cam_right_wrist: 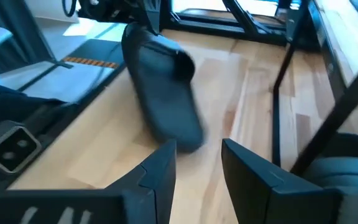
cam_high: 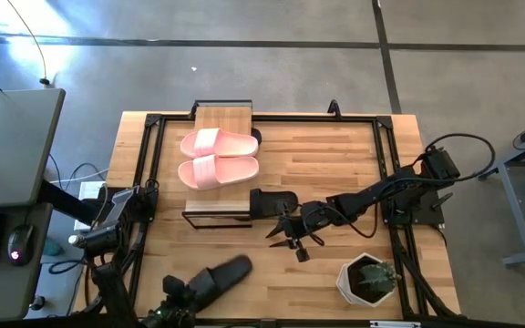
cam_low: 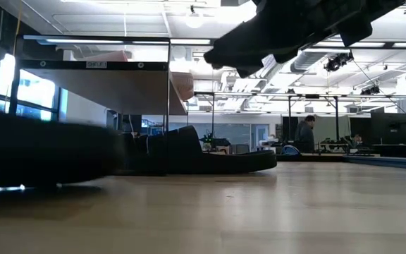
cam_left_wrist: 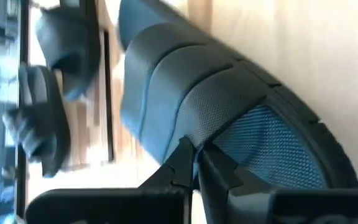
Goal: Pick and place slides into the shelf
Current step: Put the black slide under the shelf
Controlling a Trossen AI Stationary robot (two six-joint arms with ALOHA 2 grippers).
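Left gripper (cam_left_wrist: 194, 163) pinches the black slide's (cam_high: 219, 277) edge at the table's near side; right gripper (cam_right_wrist: 197, 165) hovers mid-table, jaws spread.

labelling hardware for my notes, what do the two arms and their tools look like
Both arms are dark, jointed and boxy. The right arm has a black cable looping above its base. The right tool has two flat, angular dark fingers. The left tool has two dark wedge-shaped fingers; its arm shows a pale cylindrical part near the base in the high view.

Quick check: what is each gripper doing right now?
Left gripper: shut on the black slide near the table's front edge.
Right gripper: open, empty, above the table.
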